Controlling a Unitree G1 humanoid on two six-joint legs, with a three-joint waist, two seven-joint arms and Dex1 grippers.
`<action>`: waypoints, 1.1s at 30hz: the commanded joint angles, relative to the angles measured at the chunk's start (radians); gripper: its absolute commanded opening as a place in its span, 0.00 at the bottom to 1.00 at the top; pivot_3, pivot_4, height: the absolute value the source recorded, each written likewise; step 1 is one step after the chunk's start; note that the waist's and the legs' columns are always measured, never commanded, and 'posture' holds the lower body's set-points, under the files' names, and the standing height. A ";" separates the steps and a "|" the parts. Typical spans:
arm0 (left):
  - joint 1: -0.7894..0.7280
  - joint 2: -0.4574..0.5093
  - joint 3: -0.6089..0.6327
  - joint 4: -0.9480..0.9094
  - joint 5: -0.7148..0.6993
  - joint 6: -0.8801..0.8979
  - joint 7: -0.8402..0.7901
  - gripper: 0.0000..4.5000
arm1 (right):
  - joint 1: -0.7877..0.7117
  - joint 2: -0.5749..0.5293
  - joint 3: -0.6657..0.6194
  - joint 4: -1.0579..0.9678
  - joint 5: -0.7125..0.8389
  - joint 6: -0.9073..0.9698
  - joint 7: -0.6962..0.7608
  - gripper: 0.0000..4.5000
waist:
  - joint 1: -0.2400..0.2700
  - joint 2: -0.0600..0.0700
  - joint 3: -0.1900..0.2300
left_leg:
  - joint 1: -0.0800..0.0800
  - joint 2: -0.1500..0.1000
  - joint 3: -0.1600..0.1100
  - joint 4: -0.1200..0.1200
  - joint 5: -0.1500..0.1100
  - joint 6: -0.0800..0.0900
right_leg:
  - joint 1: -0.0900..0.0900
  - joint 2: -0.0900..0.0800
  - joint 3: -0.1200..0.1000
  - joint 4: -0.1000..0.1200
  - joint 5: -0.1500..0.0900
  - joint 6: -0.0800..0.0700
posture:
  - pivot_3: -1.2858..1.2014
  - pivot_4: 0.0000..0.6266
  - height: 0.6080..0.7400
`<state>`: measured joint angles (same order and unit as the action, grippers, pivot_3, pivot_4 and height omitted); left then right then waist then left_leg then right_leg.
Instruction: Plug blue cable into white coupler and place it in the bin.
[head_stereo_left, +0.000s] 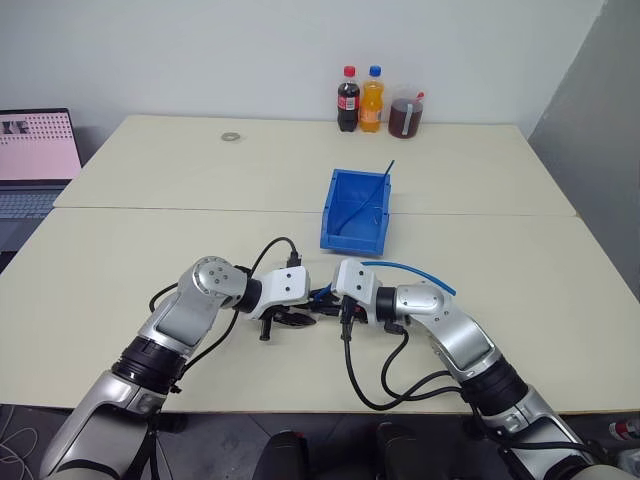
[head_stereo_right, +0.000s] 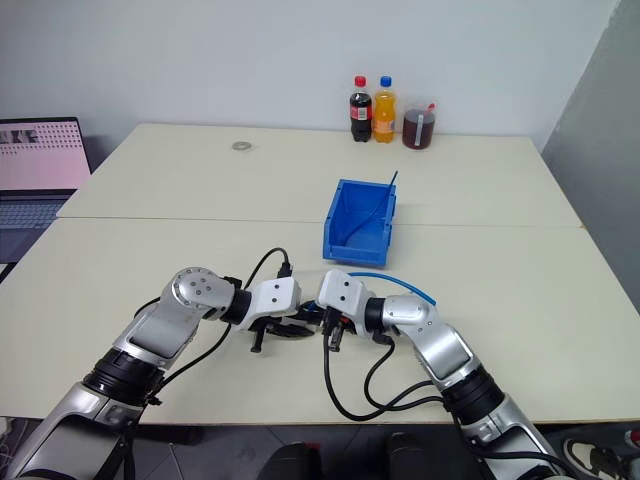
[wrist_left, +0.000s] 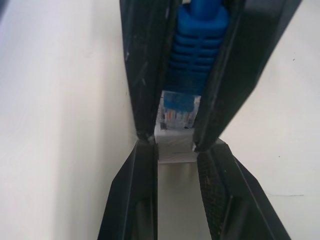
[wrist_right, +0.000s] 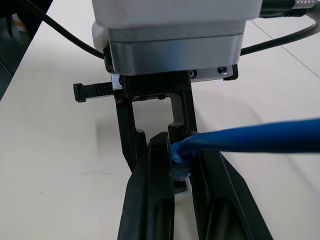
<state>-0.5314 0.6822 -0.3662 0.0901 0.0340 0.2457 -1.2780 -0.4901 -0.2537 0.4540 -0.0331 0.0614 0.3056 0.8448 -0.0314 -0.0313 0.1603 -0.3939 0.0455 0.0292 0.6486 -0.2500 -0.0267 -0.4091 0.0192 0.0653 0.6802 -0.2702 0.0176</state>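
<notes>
Near the desk's (head_stereo_left: 120, 260) front edge, head view: both grippers meet tip to tip; bright blue plastic bin (head_stereo_left: 357, 209) waits mid-desk.

Left wrist: left gripper (wrist_left: 176, 150) pinches tiny white boxy coupler (wrist_left: 175, 150), socket facing the plug.

Right wrist: right gripper (wrist_right: 180, 167) clamps thin light-blue cable (wrist_right: 250, 141) behind its plug for insertion.

Even, bright overhead light fills the head views, and the cream tabletop (head_stereo_left: 150, 250) carries only soft, short shadows under the arms. The left wrist view is blurred at close range, its far side washed pale. The laptop screen (head_stereo_left: 38, 145) glows pinkish.
</notes>
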 joint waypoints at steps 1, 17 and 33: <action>0.024 0.009 -0.033 0.014 0.024 -0.004 -0.009 0.17 | 0.011 -0.010 -0.009 0.004 -0.005 -0.024 0.001 0.04 | 0.000 0.000 0.000 | 0.000 0.000 0.000 0.000 0.000 0.000 | 0.000 0.000 0.000 0.000 0.000 0.000 | 0.52 0.24 1.00; 0.025 0.009 -0.023 0.028 0.027 -0.016 -0.002 0.17 | 0.020 -0.004 0.006 0.012 -0.007 -0.023 0.001 0.04 | -0.001 0.000 0.000 | 0.000 0.000 0.000 0.000 0.000 0.000 | 0.000 0.000 0.000 0.000 0.000 0.000 | 0.52 0.24 1.00; 0.040 0.007 -0.011 0.013 0.025 -0.018 0.005 0.17 | 0.041 0.010 0.025 0.093 -0.025 -0.075 0.016 0.04 | -0.001 0.000 0.000 | 0.003 0.000 0.000 0.000 0.000 0.000 | 0.001 0.001 0.000 0.001 0.000 0.000 | 0.52 0.24 1.00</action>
<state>-0.5177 0.6844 -0.3472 0.0944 0.0383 0.2273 -1.2749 -0.4727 -0.2397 0.4563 0.0197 0.0559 0.2324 0.8513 -0.0325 -0.0314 0.1600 -0.3908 0.0458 0.0296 0.6485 -0.2500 -0.0267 -0.4074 0.0205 0.0658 0.6808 -0.2701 0.0175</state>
